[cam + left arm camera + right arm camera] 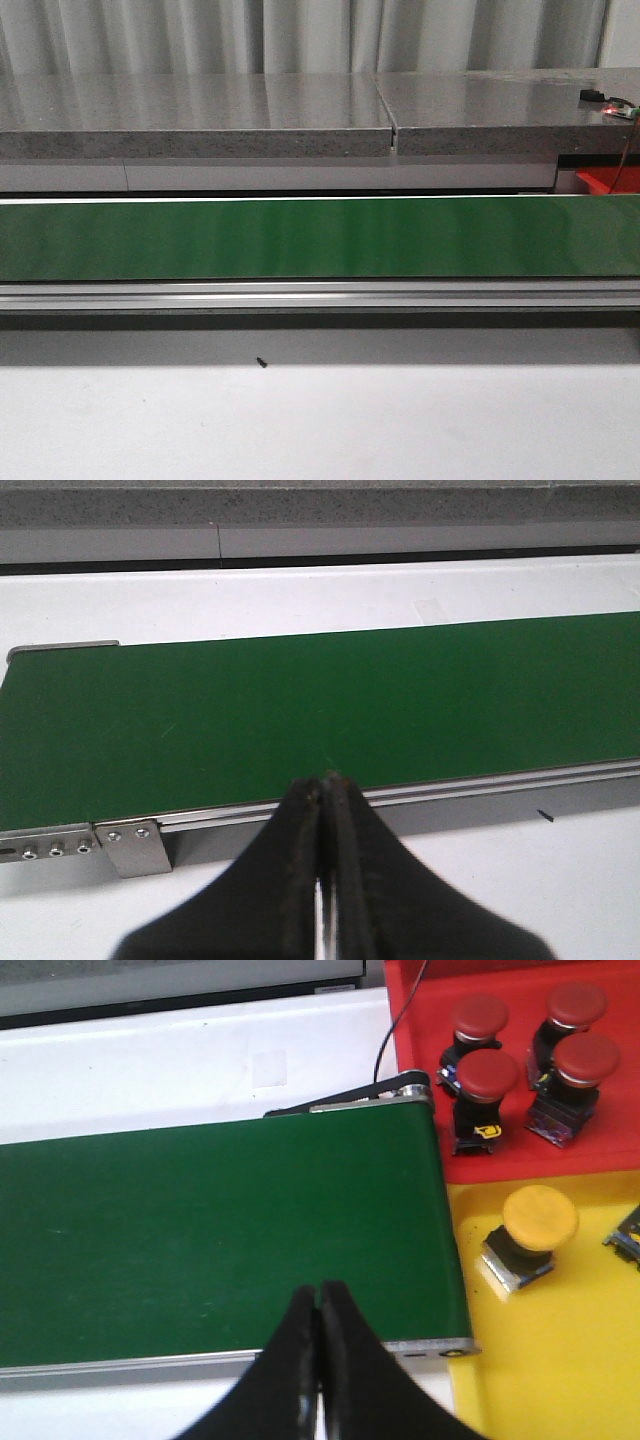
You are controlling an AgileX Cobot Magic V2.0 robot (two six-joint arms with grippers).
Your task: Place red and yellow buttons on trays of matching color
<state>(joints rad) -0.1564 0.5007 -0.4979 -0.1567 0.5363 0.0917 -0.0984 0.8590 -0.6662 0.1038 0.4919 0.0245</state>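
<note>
While both hands, left hand (325, 780) and right hand (319, 1290), hover pressed together over the green belt (220, 1230), four red buttons (487, 1073) sit in the red tray (420, 1020) and two buttons in the yellow tray (560, 1360).

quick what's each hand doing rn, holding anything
Left hand: closed, empty, over the near edge of the belt.
Right hand: closed, empty, over the belt near the trays.

The left gripper (326, 785) has two matte black fingers (300, 860) that widen from narrow tips into broad, curved bases. The right gripper (319, 1295) has the same black tapered fingers (345, 1370).
</note>
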